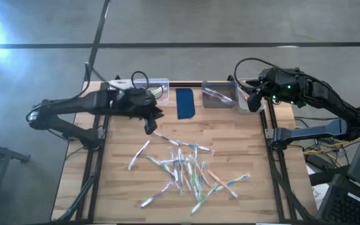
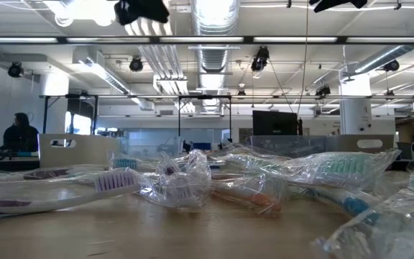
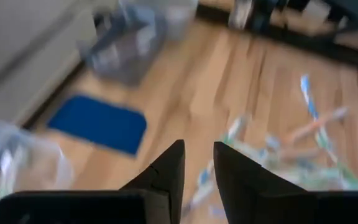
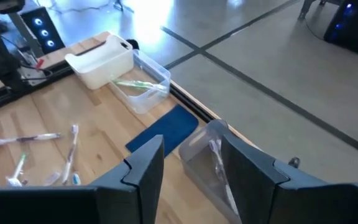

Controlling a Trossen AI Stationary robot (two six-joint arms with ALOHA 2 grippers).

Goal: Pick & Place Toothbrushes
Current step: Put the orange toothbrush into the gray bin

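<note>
Several wrapped toothbrushes [image 1: 186, 169] lie in a loose pile on the wooden table's middle; the low view shows them close up [image 2: 185, 183]. My left gripper [image 1: 150, 127] hangs above the pile's far left side. Its fingers stand a narrow gap apart [image 3: 197, 171], with a pale toothbrush [image 3: 201, 180] showing in the gap. My right gripper [image 1: 253, 100] is raised at the far right, open [image 4: 188, 165] with nothing between its fingers. It points toward a grey bin [image 4: 197, 158] in which one wrapped toothbrush [image 4: 216, 155] lies. My left gripper holds nothing; the pale stick [image 3: 202, 177] in the gap between its two fingers lies on the table beyond them. From above, a toothbrush [image 1: 167, 137] lies below the fingertips as part of the pile.
Along the far edge stand a clear bin [image 1: 155, 87] holding a toothbrush, a dark blue pad [image 1: 185, 103], the grey bin [image 1: 219, 97] and a clear container [image 1: 245, 103]. A white box [image 4: 101, 59] stands beside the clear bin. Bare wood shows at the table's near left.
</note>
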